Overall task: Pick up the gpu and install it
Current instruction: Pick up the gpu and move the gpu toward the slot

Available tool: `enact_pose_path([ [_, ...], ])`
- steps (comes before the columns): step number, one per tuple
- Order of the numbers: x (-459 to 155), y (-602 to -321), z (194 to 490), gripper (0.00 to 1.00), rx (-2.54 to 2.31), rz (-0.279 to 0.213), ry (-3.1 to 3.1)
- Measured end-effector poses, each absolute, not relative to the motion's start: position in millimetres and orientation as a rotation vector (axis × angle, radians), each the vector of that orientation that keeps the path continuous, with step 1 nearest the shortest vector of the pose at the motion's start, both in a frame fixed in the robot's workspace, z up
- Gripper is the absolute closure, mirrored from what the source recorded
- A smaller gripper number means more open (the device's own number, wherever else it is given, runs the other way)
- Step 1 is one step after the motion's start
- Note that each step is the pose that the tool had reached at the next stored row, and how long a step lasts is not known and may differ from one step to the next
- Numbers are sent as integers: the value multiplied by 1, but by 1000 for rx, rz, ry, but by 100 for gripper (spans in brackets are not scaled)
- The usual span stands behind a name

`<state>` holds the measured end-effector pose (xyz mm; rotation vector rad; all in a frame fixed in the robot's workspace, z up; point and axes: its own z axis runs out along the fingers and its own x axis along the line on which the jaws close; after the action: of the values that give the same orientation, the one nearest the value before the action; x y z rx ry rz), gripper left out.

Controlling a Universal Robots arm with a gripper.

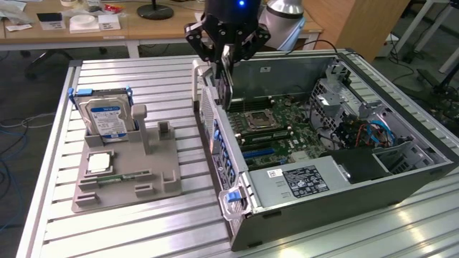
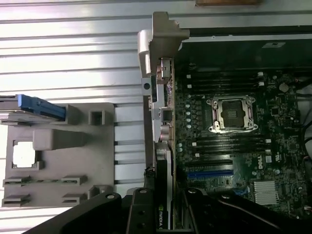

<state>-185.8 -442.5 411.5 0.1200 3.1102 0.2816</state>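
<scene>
Gripper [image 1: 227, 49] clamped on gpu [image 1: 223, 83], card hanging long-axis vertical over case [image 1: 391, 188] rear edge, blue slot [image 1: 262, 152] approx 5 o'clock below, exterior view.

**The gpu [image 1: 223, 86] hangs over the case [image 1: 401, 177]**

We see the claw [image 1: 227, 51] clamped on the card, held edge-on above the open case's rear wall. On the worktop [image 1: 143, 226], well apart, a grey fixture [image 1: 161, 166] carries the hard drive [image 1: 106, 115].

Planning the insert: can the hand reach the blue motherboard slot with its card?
Likely yes: the hand grips the green-and-black gpu card above the rim of the open grey computer case, and nothing covers the long blue slot.
</scene>
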Motion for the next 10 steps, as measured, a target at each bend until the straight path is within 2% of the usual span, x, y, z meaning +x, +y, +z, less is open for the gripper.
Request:
enact_pose_path([
  [10, -167, -443, 412, 74, 120, 287, 3110],
])
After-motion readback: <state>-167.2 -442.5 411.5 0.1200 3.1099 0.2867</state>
